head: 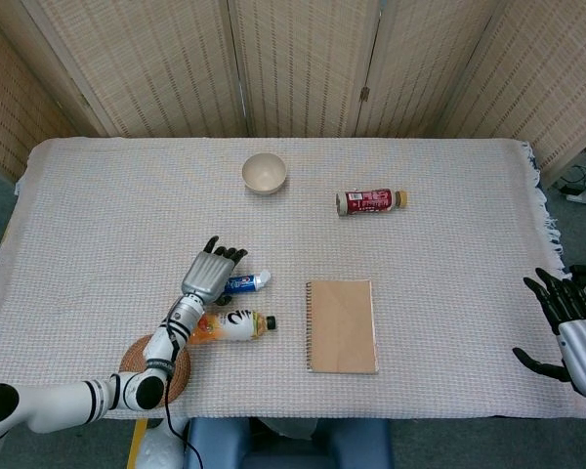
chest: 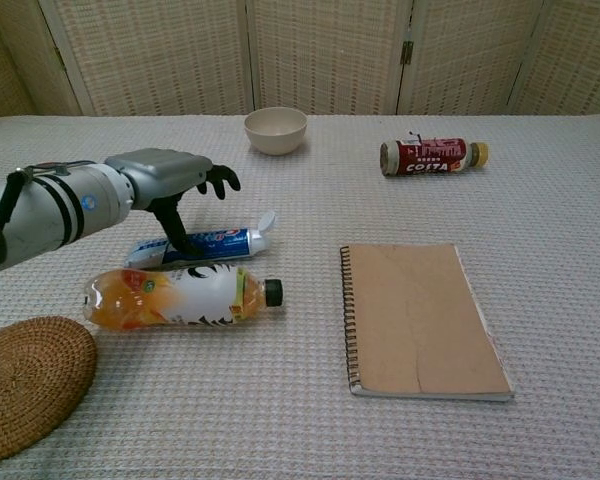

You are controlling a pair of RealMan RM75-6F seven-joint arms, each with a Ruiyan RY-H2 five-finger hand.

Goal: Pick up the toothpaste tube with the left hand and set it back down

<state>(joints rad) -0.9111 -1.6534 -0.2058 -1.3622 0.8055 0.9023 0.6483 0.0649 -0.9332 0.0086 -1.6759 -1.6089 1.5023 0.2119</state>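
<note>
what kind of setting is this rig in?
Likely an indoor lab or demo bench, not a home: a table under a woven cloth, folding woven screens as backdrop, and unrelated props laid out, such as a toothpaste tube and spiral notebook.

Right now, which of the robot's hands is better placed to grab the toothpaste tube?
The left hand. It hovers directly over the toothpaste tube, fingers apart, thumb reaching down beside it. The right hand sits open at the table's far right edge, beyond the notebook.
</note>
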